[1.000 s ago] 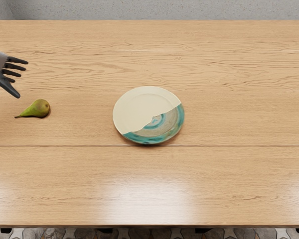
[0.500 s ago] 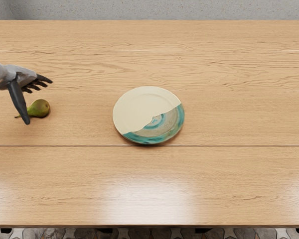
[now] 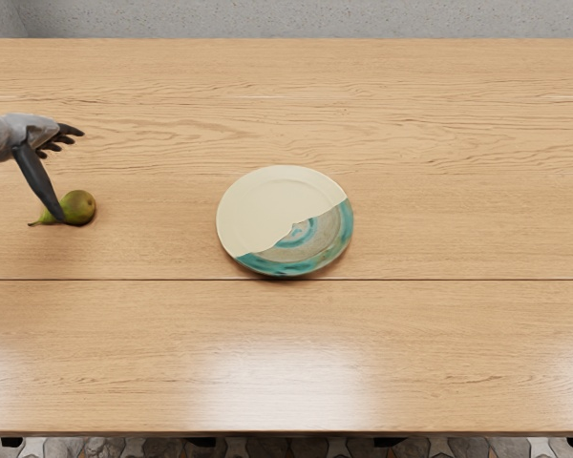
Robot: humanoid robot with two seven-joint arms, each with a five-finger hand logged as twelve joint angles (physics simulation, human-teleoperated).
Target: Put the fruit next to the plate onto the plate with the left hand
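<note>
left hand (image 3: 27, 143): comes in from the left edge and sits at the far left of the table, above and just left of the pear
hand state: spread wide, holding nothing
fingers (image 3: 65, 132): four dark digits fan out to the right, short, slightly curled
thumb (image 3: 38, 178): long dark digit pointing down and right; its tip overlaps the pear's left side in this view; touching or just in front of it, cannot tell
pear (image 3: 80, 206): green-yellow, lying on its side on the table, thin stem end to the left, fat end to the right, not gripped
pear vs plate: well apart, pear off to the plate's left, bare wood between them
plate (image 3: 264, 205): round, near table centre, cream over the upper-left part, teal and grey rings on the lower-right part
table (image 3: 411, 324): light wood, grain running left to right, a seam line crossing just below the plate, glossy patch near the front edge
right arm: out of view
task state: pear on the table, not on the plate
</note>
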